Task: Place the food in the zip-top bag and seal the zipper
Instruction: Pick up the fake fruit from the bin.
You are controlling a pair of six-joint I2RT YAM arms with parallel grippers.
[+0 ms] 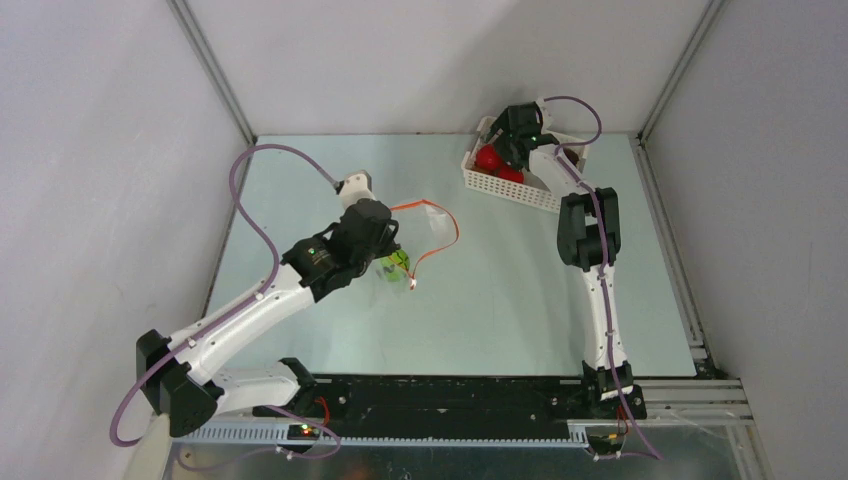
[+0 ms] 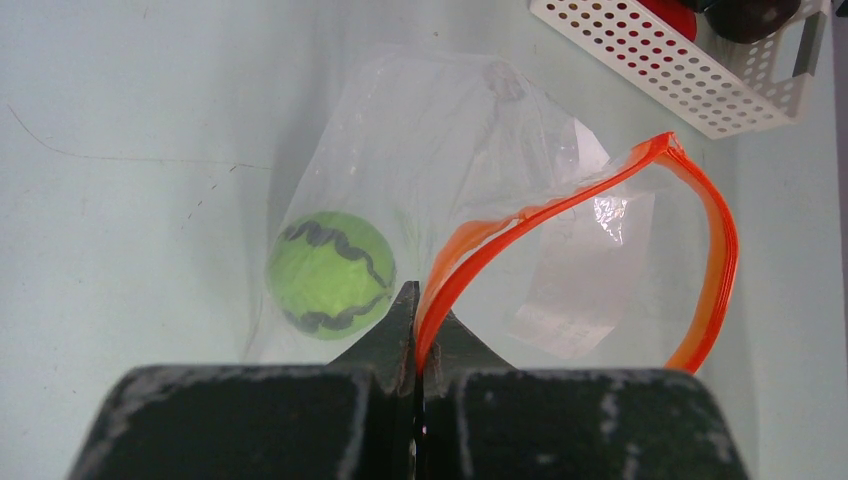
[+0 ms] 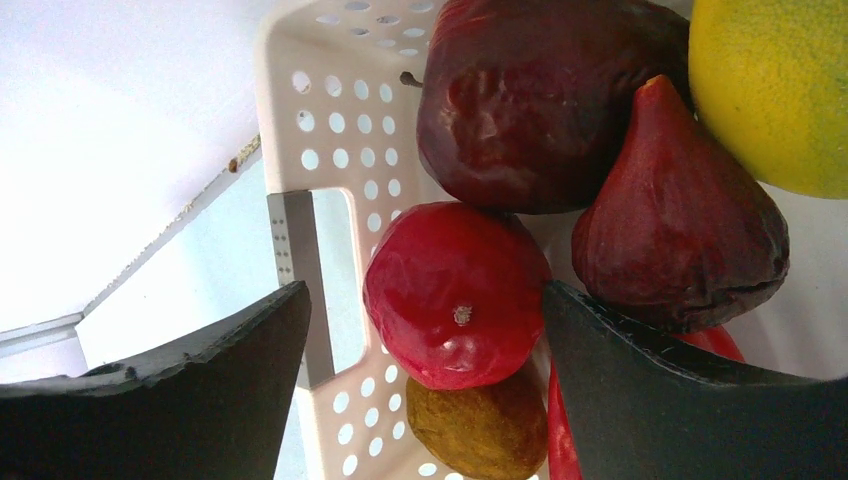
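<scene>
The left gripper (image 2: 420, 308) is pinched tight on the zipper (image 2: 590, 195), holding the zip-top bag (image 2: 450, 120) mouth up in a loop, with one green striped ball (image 2: 330, 272) seemingly inside. The right gripper (image 3: 425, 310) gapes wide astride a bright red fruit (image 3: 455, 290) in the white basket (image 3: 300, 110) — I'd guess the slick ball could squirt free, or the crowding maroon fruits (image 3: 540, 100) get dragged along; a slipped strip would collapse the mouth. The table (image 1: 500, 300) is smooth, pale grey-green; plain white walls (image 1: 400, 60) close it in.

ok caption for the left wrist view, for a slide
Left gripper shut on the orange zipper, holding the bag mouth open; green ball inside.
</scene>
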